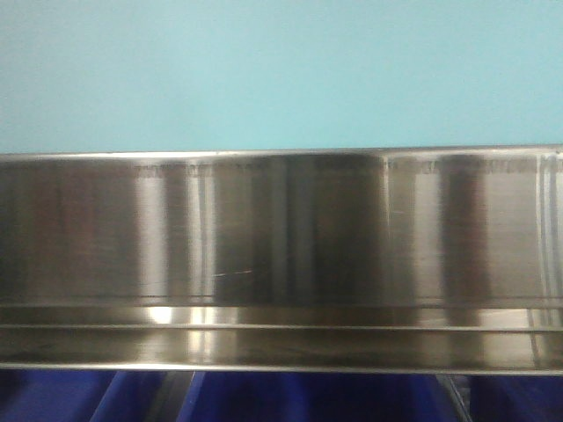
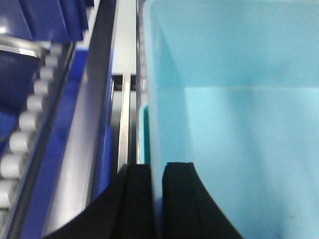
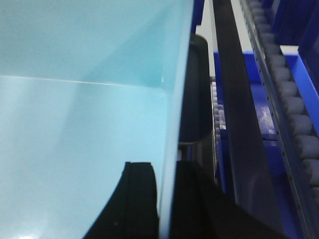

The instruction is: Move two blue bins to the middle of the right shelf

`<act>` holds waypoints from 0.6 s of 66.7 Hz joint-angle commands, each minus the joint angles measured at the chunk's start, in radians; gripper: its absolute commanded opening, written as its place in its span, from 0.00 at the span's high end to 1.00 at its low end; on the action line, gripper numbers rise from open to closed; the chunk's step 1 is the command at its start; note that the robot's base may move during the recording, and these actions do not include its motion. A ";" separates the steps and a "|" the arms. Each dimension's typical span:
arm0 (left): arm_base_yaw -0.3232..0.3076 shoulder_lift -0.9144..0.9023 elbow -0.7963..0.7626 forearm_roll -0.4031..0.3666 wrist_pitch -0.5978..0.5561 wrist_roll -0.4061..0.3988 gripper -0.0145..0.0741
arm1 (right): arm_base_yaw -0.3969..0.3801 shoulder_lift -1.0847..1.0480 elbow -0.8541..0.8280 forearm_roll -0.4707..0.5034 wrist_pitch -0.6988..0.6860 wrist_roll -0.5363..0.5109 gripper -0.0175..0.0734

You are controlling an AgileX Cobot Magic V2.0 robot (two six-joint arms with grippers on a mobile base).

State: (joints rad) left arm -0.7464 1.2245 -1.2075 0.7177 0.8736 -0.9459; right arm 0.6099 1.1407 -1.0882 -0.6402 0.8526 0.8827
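A pale light-blue bin (image 1: 281, 70) fills the top of the front view, its wall rising just behind the shelf's shiny steel front rail (image 1: 281, 237). In the left wrist view my left gripper (image 2: 157, 167) is shut on the bin's (image 2: 239, 99) left wall, one finger inside and one outside. A darker teal strip (image 2: 146, 134) runs along the outside of that wall; I cannot tell whether it is a second bin. In the right wrist view my right gripper (image 3: 167, 167) is shut on the bin's (image 3: 79, 124) right wall in the same way.
Dark royal-blue bins (image 1: 264, 396) show below the rail. Roller tracks run close beside the bin on the left (image 2: 25, 124) and the right (image 3: 294, 114), with more dark blue bins (image 2: 45, 20) (image 3: 304, 30) and steel rails (image 2: 124, 114) next to them.
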 commanded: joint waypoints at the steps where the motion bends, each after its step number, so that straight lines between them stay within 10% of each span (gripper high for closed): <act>1: -0.010 -0.012 -0.003 -0.033 -0.136 -0.008 0.96 | 0.013 -0.007 -0.002 0.005 -0.083 -0.010 0.96; 13: -0.010 -0.012 -0.003 -0.033 -0.110 -0.008 0.93 | 0.013 -0.007 -0.004 0.005 -0.071 -0.010 0.92; 24: -0.010 -0.018 -0.017 -0.033 -0.087 -0.008 0.64 | 0.013 -0.007 -0.022 0.005 -0.051 -0.010 0.52; 40: -0.010 -0.027 -0.138 -0.070 0.117 0.007 0.41 | 0.013 -0.007 -0.182 0.116 0.142 -0.026 0.42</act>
State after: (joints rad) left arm -0.7493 1.2135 -1.2922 0.6704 0.9145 -0.9523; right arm 0.6216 1.1391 -1.2038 -0.5779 0.9064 0.8794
